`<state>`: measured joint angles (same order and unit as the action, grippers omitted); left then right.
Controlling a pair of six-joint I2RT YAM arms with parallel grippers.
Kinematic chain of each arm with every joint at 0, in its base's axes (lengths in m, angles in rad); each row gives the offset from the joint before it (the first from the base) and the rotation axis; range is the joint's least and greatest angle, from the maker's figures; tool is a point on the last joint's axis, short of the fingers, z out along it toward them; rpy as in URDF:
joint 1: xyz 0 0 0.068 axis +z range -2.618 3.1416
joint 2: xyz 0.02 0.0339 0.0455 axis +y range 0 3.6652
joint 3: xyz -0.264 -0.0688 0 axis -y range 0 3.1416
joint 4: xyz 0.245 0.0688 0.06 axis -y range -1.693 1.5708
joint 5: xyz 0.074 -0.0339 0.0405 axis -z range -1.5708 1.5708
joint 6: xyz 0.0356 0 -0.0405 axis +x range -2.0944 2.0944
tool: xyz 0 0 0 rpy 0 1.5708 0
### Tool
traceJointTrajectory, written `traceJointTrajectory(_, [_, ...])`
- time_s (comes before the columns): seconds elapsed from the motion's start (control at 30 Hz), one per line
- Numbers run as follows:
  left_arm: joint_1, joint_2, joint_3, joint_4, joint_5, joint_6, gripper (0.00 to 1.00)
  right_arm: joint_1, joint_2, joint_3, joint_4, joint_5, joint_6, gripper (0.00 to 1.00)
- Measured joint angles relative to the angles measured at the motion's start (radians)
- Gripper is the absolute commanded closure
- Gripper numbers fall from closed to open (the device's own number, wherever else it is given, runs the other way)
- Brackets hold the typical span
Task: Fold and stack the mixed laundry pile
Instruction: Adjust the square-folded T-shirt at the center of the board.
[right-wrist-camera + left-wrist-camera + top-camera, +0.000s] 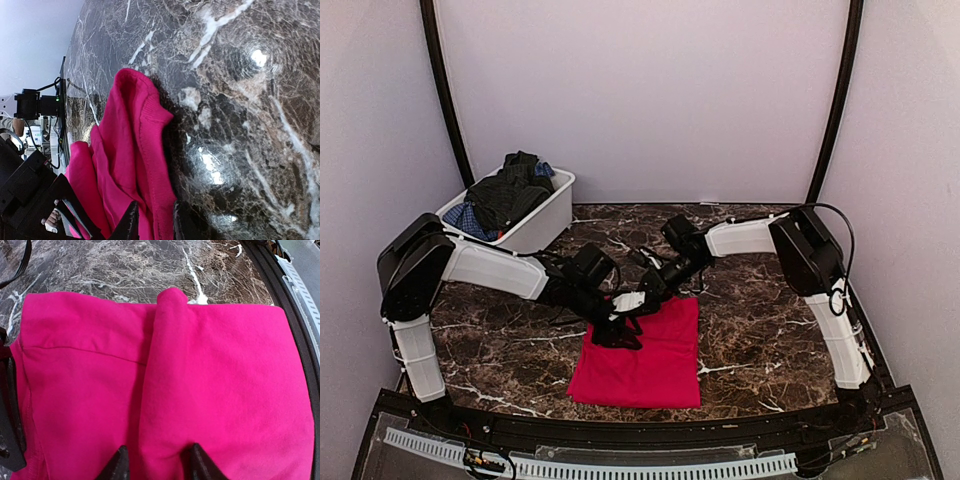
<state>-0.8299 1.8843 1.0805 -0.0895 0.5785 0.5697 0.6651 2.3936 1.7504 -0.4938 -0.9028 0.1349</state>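
Far left, back corner of the marble table (500, 345): white bin (552, 212), heaped with dark garments (508, 192). A blue checked piece (468, 220) shows at its near end. All of it is loose and unfolded.

Left gripper (618, 332): down on the middle of the red cloth (645, 365), towards its far edge. In its wrist view a raised ridge of cloth runs away from the fingertips (120, 467), which stand either side of it and are closing on it. Not yet pinched on that ridge, by the look.

Centre: the red cloth lies on the marble just ahead of the arm bases. It is mostly flat and roughly rectangular, rumpled only along the far edge where both arms work.

Right gripper (648, 288): at the far edge, just beyond the left one. Its wrist view shows the tips nearly together on a hem, with a bunch of cloth lifted off the marble.

Progress: early. One garment is out and in hand, its fold not finished. No stack anywhere. The binful is all to do.
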Motion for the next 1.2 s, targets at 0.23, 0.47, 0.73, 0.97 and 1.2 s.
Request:
traceJointTrajectory(0.23, [-0.01,0.002,0.019,-0.04,-0.002,0.013,1.0,0.0,0.0,0.0,0.0,0.013,-0.014,0.8])
traceJointTrajectory(0.47, [-0.021,-0.007,0.056,-0.072,-0.051,0.016,1.0,0.0,0.004,-0.001,0.003,0.013,-0.026,0.82])
traceJointTrajectory(0.73, [-0.021,-0.021,0.099,-0.065,-0.121,0.02,1.0,0.0,0.004,-0.008,0.02,0.006,-0.032,0.82])
traceJointTrajectory(0.97, [-0.003,-0.021,0.116,-0.042,-0.139,0.037,1.0,0.0,0.004,-0.012,0.028,0.002,-0.04,0.82])
traceJointTrajectory(1.2, [0.024,-0.021,0.117,-0.003,-0.152,0.07,1.0,0.0,0.004,-0.018,0.039,-0.006,-0.048,0.83])
